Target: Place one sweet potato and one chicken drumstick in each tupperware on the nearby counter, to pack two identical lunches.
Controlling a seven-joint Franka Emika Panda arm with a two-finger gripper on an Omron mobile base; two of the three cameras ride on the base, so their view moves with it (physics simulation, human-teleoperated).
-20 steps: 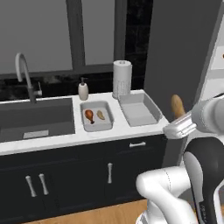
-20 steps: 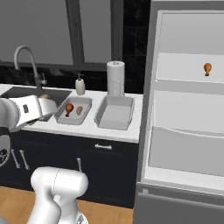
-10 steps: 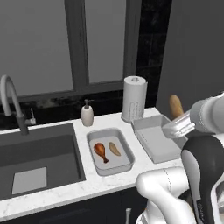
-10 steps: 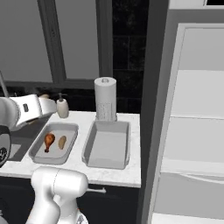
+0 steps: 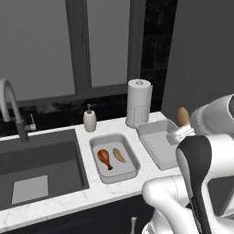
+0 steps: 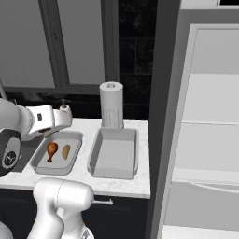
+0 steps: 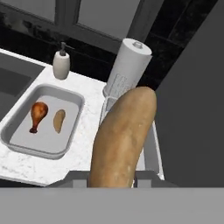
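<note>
Currently the gripper [image 7: 114,181] is clamped on a sweet potato [image 7: 122,135]. Ahead-left of the jaws, one tupperware [image 7: 26,143] is packed. The other tupperware [image 6: 98,150], below them, holds nothing.

Right tray [image 6: 114,154]: open from above, floor bare. Paper towel roll [image 6: 112,105] stands upright just behind its far rim. Fridge wall [image 6: 163,116] rises close along its right side.
Left tray [image 6: 57,153]: holds a drumstick [image 6: 51,150] and a sweet potato [image 6: 66,151]; room beside them. Soap bottle [image 5: 90,120] behind.
A strip of bare counter [image 5: 141,157] separates the trays.
</note>
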